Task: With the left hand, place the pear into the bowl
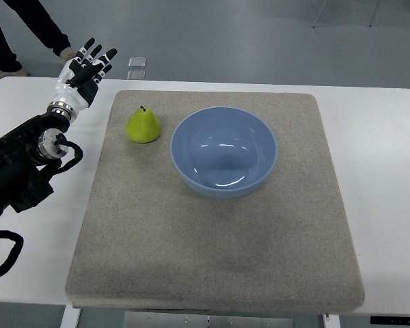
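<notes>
Reaching for the green pear is judged the step in hand; nothing grasped yet.

Left hand: raised over the white table, off the far-left corner of the grey mat, fingers spread and straight, palm empty. Well apart from the fruit. Right arm: out of view.

Pear: upright on its broad base, stem up, on the far-left part of the mat. Just beside the left rim of the blue bowl, apparently not touching; gap narrow.

Bowl: empty, upright, near mat centre.

Recommended for the reach:
- Bring the hand across and down toward the pear's left flank, keeping fingers wide until around the body.
- Close on the wide lower half, not the tapered neck; smooth, sloping skin likely to slip upward out of a high pinch.
- Mind the bowl side: little room for fingers between fruit and rim. Thumb and fingers better placed near and far, or from above, than wedged into that gap.
- Avoid nudging before closing; a rounded base probably topples or rolls easily.

Recommended for the carry: lift clear of the rim, short travel right, lower inside before opening.

Beyond the table's far edge: a person's legs and shoes on the floor, clear of the work.
</notes>
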